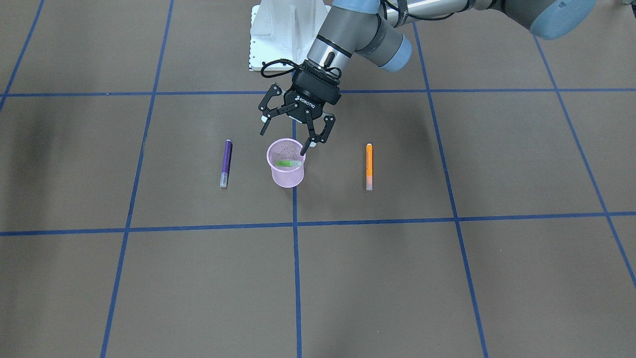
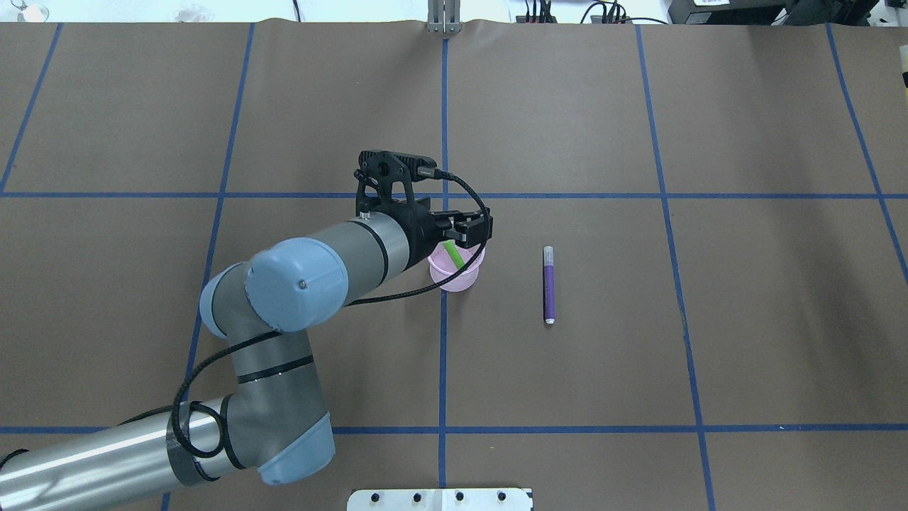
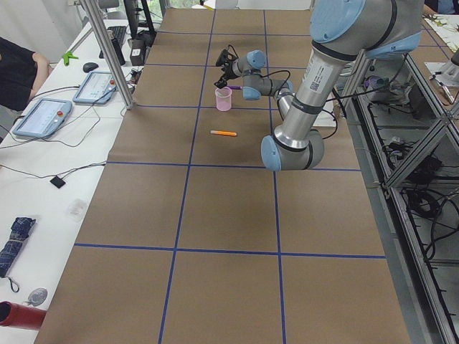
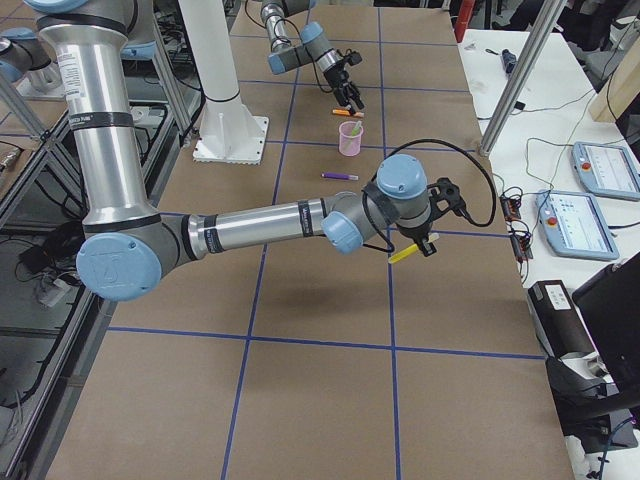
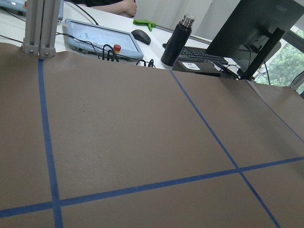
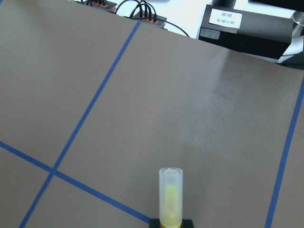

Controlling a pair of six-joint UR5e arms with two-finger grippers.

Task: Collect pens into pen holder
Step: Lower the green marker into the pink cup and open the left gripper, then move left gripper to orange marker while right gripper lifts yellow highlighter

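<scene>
The right gripper (image 6: 171, 223) is cut off at the bottom edge of its wrist view. Only a black tip shows, clamped on a yellow pen (image 6: 170, 199) whose translucent cap points away from it. Beyond, a black box (image 6: 251, 35) bears a white label (image 6: 226, 18) too blurred to read.

From the front, the purple pen (image 1: 226, 161), pink mesh pen holder (image 1: 287, 175) and orange pen (image 1: 369, 164) lie in a row, well apart. A green pen (image 1: 285, 163) leans inside the holder. Just behind, the left gripper (image 1: 283, 140), marked ROBOTIQ, hangs with jaws spread, holding nothing. Overhead, the left arm (image 2: 298, 280) hides the orange pen.
</scene>
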